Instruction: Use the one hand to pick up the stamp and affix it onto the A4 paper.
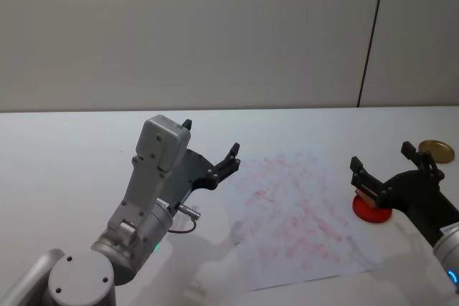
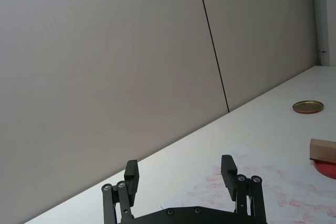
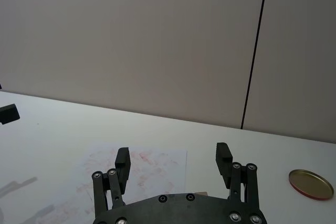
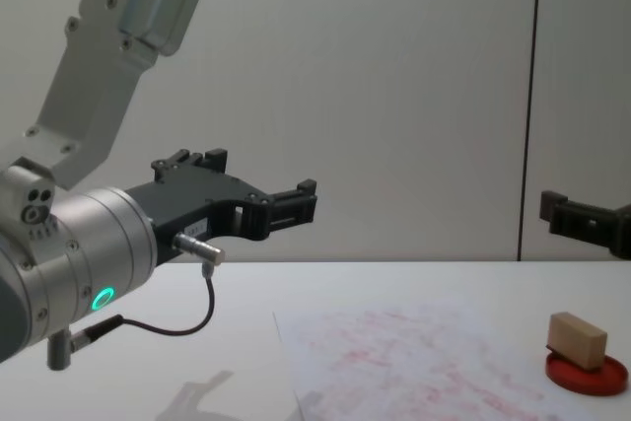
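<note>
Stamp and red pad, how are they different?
The stamp is a tan wooden block; the ink pad is red, round and flat. The stamp rests on the ink pad; the ink pad lies on the table. Both sit right of the A4 paper, below the open right gripper. The left gripper hangs left of the paper.

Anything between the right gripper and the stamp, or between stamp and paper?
Nothing visible: open black right gripper hangs above the small tan wooden stamp on a round red ink pad, beside the white red-marked A4 paper; left gripper hovers at its left edge.
</note>
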### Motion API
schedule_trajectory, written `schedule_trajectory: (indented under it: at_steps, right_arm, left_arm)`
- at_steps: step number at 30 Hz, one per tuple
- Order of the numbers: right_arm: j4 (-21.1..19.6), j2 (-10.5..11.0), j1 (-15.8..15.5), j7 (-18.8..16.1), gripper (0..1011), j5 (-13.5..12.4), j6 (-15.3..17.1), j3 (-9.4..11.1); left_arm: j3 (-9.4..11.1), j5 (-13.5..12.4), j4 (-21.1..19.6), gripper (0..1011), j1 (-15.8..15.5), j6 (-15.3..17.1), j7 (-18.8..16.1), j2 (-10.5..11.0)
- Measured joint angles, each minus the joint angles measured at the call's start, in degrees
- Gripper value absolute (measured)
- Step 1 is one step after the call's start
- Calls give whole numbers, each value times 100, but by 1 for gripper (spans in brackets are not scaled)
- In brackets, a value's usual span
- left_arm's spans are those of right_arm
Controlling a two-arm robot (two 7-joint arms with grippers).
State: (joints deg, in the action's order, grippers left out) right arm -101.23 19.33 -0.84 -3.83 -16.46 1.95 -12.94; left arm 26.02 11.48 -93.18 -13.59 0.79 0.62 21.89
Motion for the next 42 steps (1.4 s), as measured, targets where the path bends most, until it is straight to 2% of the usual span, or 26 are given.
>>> schedule_trajectory:
  at_steps: [10, 26, 42]
  right_arm:
    - [145, 35, 95, -135, 1003, 19, 60, 52]
    - [895, 96, 490, -652, 1003, 32, 296, 182]
    - [1631, -31, 818, -921, 1003, 15, 530, 150]
  left_arm:
    - [0, 0, 0, 993, 0, 0, 0, 0]
    - [0, 0, 0, 993, 0, 0, 0, 0]
    - [0, 0, 0, 993, 0, 0, 0, 0]
